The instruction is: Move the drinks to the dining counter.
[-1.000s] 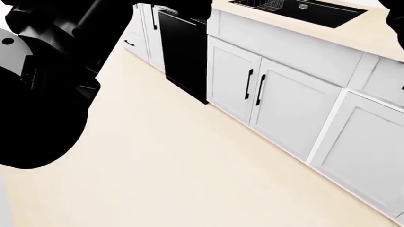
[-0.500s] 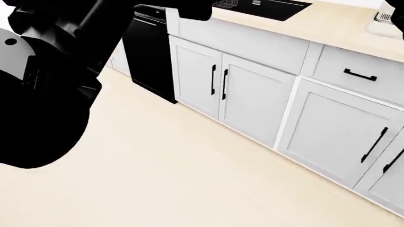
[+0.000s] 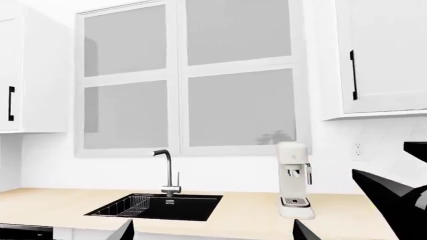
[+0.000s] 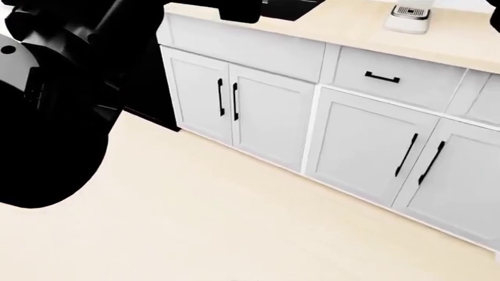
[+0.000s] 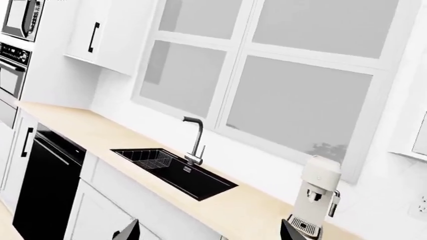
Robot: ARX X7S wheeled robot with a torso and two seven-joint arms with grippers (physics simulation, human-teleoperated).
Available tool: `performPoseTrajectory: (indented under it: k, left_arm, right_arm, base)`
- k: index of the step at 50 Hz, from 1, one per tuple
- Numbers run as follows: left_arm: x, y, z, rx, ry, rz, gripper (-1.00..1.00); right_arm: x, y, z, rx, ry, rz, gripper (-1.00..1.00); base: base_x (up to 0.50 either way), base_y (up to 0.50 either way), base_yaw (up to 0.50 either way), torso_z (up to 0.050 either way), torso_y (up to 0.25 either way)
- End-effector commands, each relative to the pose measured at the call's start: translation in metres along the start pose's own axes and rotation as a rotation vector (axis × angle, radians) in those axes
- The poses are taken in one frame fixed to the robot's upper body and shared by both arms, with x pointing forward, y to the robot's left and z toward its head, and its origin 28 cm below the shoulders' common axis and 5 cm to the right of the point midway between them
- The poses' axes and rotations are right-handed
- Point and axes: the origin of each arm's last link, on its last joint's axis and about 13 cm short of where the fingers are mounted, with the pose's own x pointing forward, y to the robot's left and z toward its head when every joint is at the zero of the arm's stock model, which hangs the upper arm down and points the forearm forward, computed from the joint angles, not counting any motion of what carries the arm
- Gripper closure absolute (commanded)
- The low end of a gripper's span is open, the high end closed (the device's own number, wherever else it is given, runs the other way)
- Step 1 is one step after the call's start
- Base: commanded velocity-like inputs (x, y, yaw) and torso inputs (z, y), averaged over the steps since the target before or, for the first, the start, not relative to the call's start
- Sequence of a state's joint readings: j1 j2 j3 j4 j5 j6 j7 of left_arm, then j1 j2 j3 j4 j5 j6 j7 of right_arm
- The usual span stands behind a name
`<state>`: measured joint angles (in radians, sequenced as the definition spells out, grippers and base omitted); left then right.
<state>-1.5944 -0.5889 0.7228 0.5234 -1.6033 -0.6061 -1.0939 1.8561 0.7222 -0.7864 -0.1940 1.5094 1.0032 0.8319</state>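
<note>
No drinks and no dining counter are showing in any view, so the task is looking barely begun, with finding, carrying and setting down all left. Both wrist cameras are facing the wood worktop (image 3: 240, 217), where the black sink (image 3: 157, 206) is holding a wire rack and the coffee machine (image 3: 294, 180) is standing beside it. The left gripper (image 3: 212, 235) and right gripper (image 5: 208, 232) are showing fingertips spread apart, gripping nothing.

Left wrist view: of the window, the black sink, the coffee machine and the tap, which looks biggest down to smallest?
1. Window
2. Sink
3. Coffee machine
4. Tap

All stand along the same wall, so nearness hardly skews this.
</note>
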Motion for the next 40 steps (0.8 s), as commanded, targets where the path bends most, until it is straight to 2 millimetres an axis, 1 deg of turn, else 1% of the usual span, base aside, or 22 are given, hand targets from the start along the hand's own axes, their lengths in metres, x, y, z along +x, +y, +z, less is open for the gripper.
performPoseTrajectory:
  k: [1, 40]
  left_arm:
    - [-0.0005, 0.0, 0.0005, -0.001, 0.0, 0.001, -1.0]
    - [0.0002, 0.0005, 0.0004, -0.002, -0.002, 0.004, -1.0]
  right_arm:
    - [-0.0011, -0.0009, 0.0008, 0.001, -0.001, -0.003, -1.0]
    - [-0.0016, -0.0035, 0.0012, 0.004, -0.002, -0.016, -1.0]
  base:
    - [-0.08, -0.04, -0.5, 0.0, 0.0]
    - [-0.08, -0.03, -0.5, 0.0, 0.0]
